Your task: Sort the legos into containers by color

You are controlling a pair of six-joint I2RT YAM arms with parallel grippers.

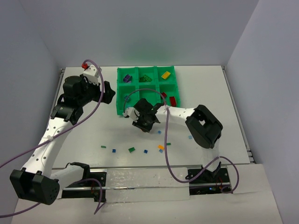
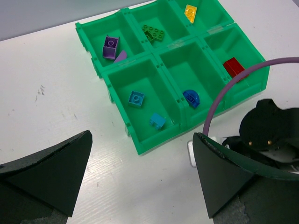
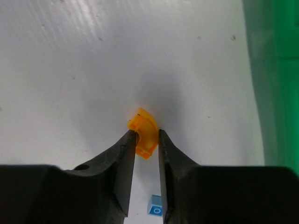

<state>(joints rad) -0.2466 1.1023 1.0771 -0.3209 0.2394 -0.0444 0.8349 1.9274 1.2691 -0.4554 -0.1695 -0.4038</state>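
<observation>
On the worktop [image 3: 70, 70] near the green tray [image 3: 275, 70]'s edge, the right gripper [image 3: 146, 137] pinches a curved orange brick [image 3: 144, 125]; the left gripper [image 2: 142, 139] hangs wide open.

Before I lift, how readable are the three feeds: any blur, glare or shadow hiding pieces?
Right wrist: orange curved plastic brick sharp between the jaws, soft shadow around it, bright green plastic tray at right blurred. Left wrist: tray contents crisp, but a purple cable cuts across the compartment with the red rectangular brick. Top external: even light, plain grey back wall, loose bricks tiny.
</observation>
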